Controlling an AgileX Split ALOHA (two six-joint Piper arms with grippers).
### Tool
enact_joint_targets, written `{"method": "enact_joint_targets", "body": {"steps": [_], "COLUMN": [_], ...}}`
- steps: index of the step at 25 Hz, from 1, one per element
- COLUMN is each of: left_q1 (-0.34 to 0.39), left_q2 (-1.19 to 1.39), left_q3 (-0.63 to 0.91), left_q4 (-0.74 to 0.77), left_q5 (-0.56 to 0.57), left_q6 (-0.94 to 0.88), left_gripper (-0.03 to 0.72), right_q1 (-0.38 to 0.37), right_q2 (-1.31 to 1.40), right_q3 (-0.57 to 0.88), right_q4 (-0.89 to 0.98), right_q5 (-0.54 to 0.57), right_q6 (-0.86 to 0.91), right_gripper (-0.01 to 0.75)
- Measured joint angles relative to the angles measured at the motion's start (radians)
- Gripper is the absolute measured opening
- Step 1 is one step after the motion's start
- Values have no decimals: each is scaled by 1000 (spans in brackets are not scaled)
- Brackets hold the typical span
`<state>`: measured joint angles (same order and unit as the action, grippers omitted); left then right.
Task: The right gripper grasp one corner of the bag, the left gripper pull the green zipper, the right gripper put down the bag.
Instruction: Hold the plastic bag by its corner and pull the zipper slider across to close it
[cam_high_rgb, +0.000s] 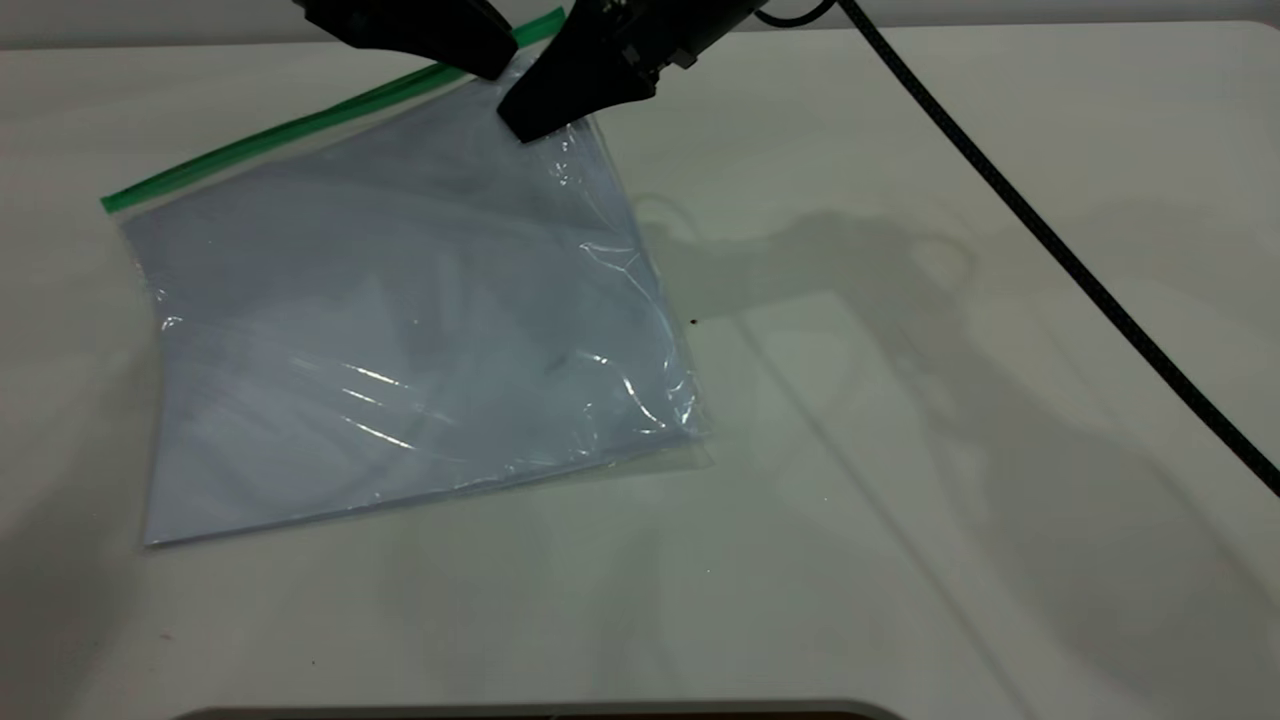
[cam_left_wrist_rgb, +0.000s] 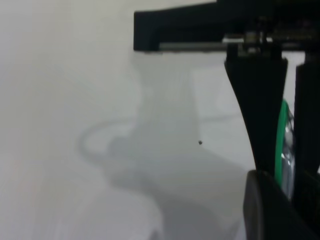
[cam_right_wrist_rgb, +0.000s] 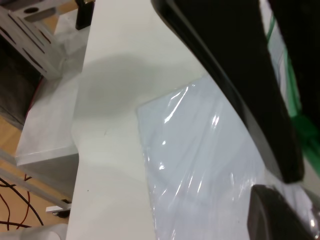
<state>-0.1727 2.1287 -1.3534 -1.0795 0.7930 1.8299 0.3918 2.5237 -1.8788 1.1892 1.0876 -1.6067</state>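
Note:
The bag (cam_high_rgb: 400, 330), a clear pouch with pale bluish sheets inside, lies on the white table (cam_high_rgb: 900, 480) with its far right corner raised. The green zipper (cam_high_rgb: 300, 125) runs along its far edge. My right gripper (cam_high_rgb: 527, 125), the one with the trailing cable, is shut on the corner of the bag at the strip's right end; the right wrist view shows the bag (cam_right_wrist_rgb: 200, 165) pinched between its jaws (cam_right_wrist_rgb: 278, 184). My left gripper (cam_high_rgb: 487, 62) sits just beside it on the strip. In the left wrist view the green zipper (cam_left_wrist_rgb: 284, 135) runs through the narrow gap between its partly open jaws (cam_left_wrist_rgb: 286, 161).
A black braided cable (cam_high_rgb: 1050, 240) crosses the right side of the table toward the front. The table's front edge (cam_high_rgb: 540, 708) is close below the bag. In the right wrist view a metal frame (cam_right_wrist_rgb: 35, 35) stands past the table's side edge.

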Motion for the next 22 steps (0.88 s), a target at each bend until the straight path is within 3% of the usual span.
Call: {"method": "enact_joint_targets", "body": {"steps": [5,14,22], "left_q1": [0,0,-1], "left_q2": [0,0,0], "left_q3": [0,0,-2], "left_q4": [1,4,77], "left_q5": [-6,-28,-81], "left_q6": [0,0,-67], "left_gripper": [56,55,55], "right_q1": [-11,-34,-98], "right_q2": [0,0,0], "right_q3": [0,0,0], "right_q4": [-3,0,8], "right_q5": [11,30,63], "right_q6": [8,23,79], "right_gripper": [33,33,33]}}
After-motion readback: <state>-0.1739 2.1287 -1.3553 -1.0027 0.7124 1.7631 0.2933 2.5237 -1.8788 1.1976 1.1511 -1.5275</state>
